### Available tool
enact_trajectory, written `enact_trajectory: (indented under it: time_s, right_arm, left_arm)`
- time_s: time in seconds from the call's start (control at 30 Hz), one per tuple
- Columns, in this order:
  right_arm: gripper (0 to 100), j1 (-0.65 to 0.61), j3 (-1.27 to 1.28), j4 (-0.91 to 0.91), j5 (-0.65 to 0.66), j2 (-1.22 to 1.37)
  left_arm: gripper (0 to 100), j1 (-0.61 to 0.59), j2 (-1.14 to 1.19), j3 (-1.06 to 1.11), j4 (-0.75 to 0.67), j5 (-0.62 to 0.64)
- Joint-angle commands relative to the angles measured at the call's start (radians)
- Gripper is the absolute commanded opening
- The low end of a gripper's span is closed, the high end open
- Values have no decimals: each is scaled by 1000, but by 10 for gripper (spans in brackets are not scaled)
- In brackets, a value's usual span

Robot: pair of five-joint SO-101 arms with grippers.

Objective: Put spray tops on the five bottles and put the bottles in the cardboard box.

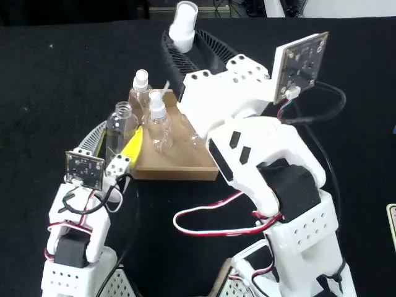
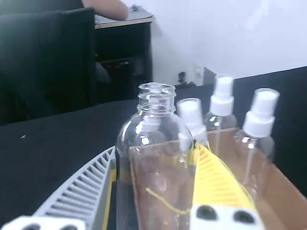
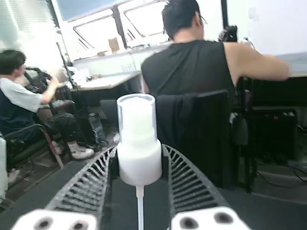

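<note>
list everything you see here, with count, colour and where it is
clear plastic bottles with white spray tops: four, clear with white tops, standing in the box
clear plastic bottle with no top: one, clear, upright in the left tool beside the box
loose white plastic spray top: one, white with a thin tube, gripped in the right tool beyond the box
brown cardboard box: one, brown, open, on the table between the arms
black table: one, black, under everything
left tool: one, grey and yellow fingers, closed on the uncapped bottle
right tool: one, dark ribbed fingers, closed on the spray top
</note>
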Motion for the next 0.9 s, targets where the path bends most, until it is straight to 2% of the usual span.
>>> enact_trajectory:
  time_s: [0.0,0.3,0.53,0.87]
  right_arm:
    - [12,-29,1,-49,-6,-24]
    - [12,-31,117,-222,-6,-30]
    - [12,-31,150,-269,-6,-24]
    - [12,-29,153,-267,-6,-31]
  left_arm:
    - [115,54,-12,-2,-28,9]
    - [115,64,-12,59,-161,9]
    - [115,64,-12,125,-311,9]
    - [114,53,-12,134,-327,3]
